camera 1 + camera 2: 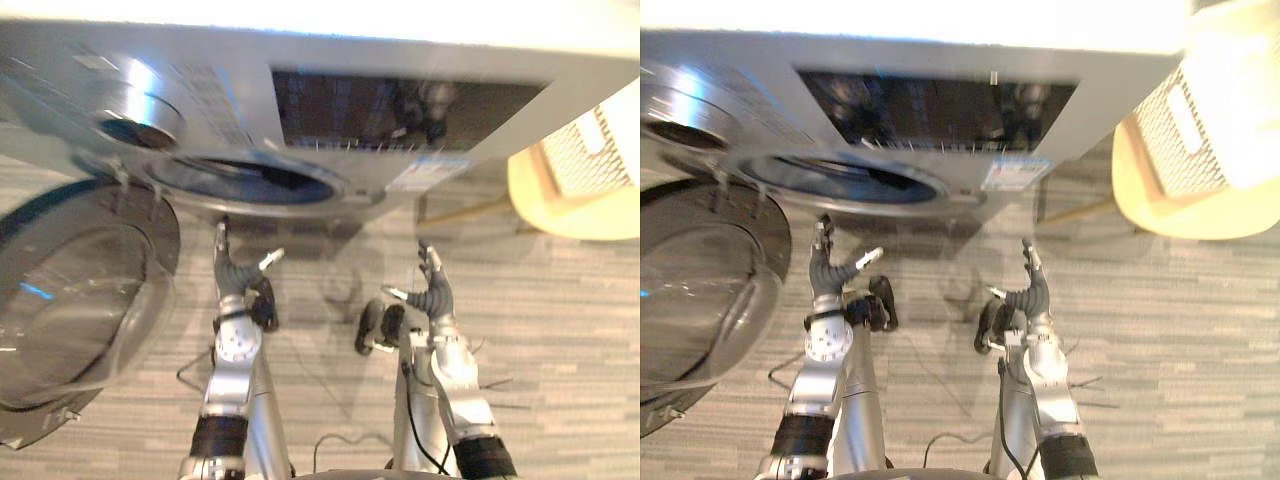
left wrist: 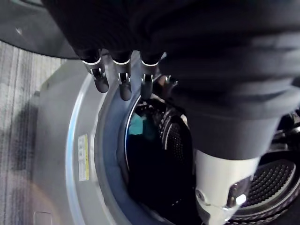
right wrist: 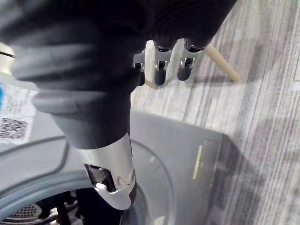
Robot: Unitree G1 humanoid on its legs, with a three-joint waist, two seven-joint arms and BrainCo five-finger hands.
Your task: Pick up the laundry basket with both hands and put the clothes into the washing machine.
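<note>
Left hand and right hand, fingers released and empty, hover before the open washing machine.

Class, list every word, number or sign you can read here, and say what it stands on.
None can be read.
White sticker on the washing machine front: print too blurred.
Yellow sticker beside the drum opening: too small.
Dark control panel: markings blurred.

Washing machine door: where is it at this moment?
In the left eye view the washing machine door stands open on the robot's left, just beside the drum opening and to the left of the left robot hand.
</note>
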